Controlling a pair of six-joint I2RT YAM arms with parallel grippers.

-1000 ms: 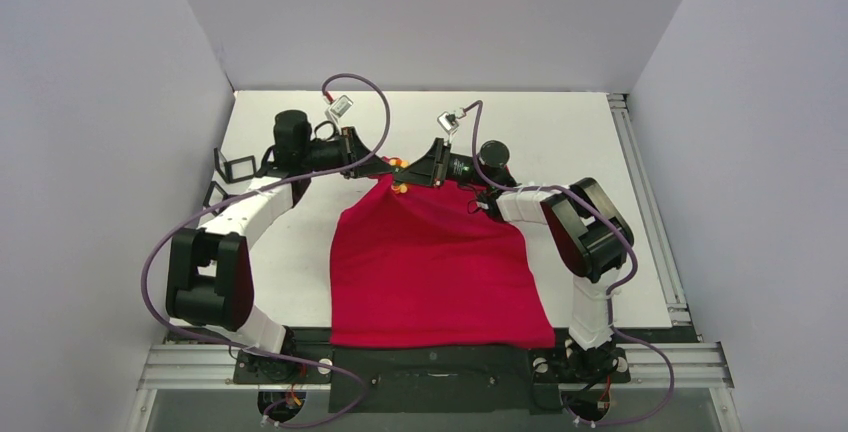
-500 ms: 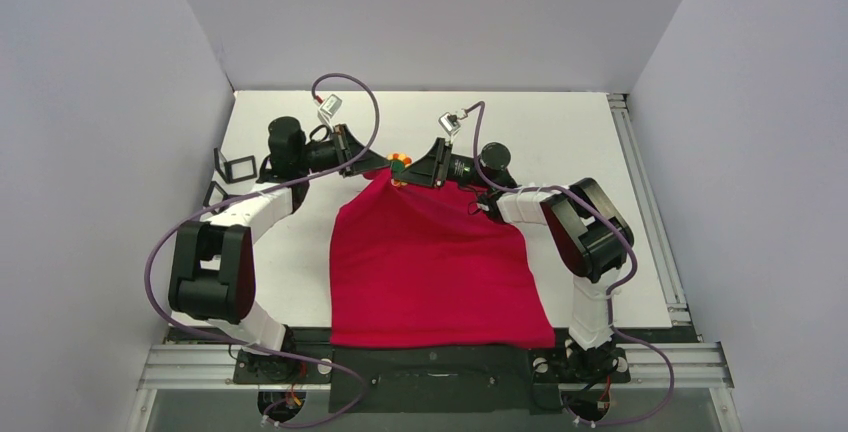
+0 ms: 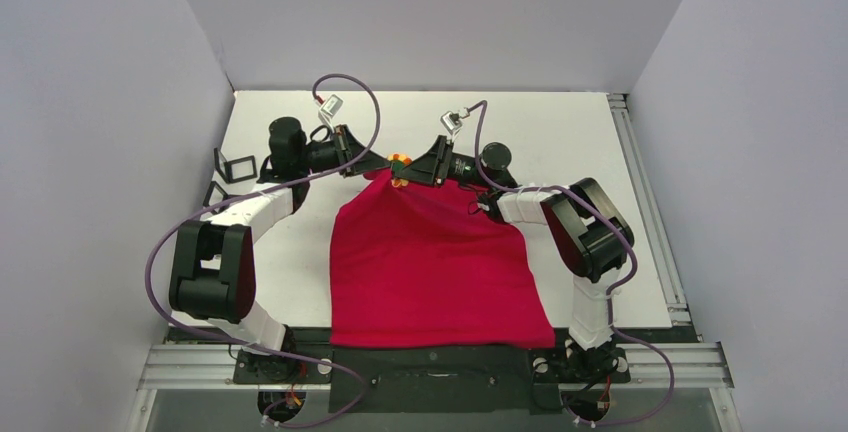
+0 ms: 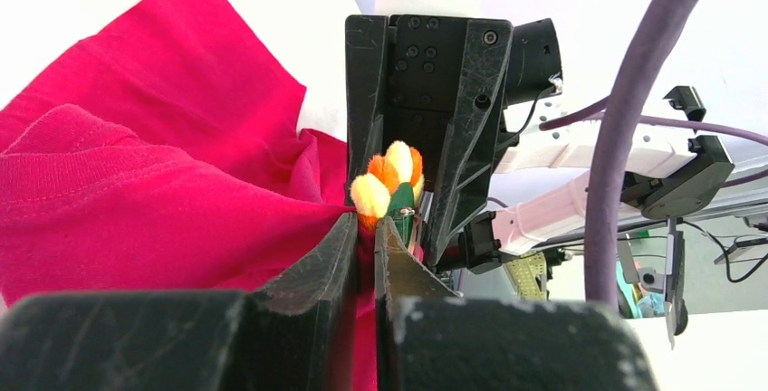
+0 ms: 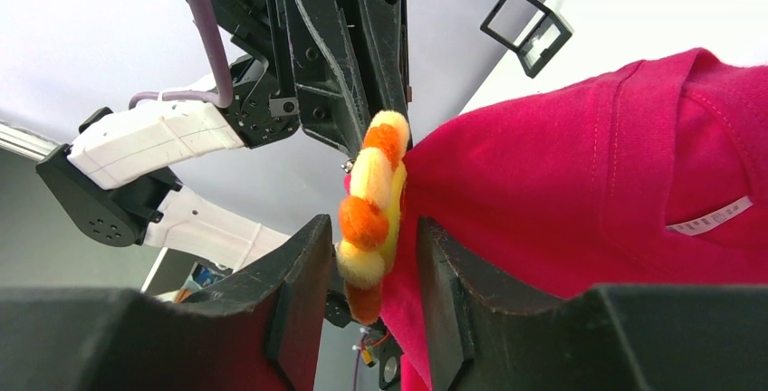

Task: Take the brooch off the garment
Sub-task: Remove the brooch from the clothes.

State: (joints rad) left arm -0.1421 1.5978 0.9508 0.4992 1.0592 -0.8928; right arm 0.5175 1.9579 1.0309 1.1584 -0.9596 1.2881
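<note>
Above the tabletop (image 3: 560, 132), brooch (image 5: 371, 201) on garment's (image 3: 430, 262) lifted neckline.
Closed left jaws pinch garment; part-open right jaws surround brooch.

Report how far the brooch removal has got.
Done: both end effectors are at the collar end of the bright red short-sleeved T-shirt. In hand: the left end effector pinches red fabric just below the fluffy orange-and-yellow ring brooch, which the right end effector's part-open jaws surround without gripping. Left: the brooch sits against the shirt, not yet pulled free or set down.
</note>
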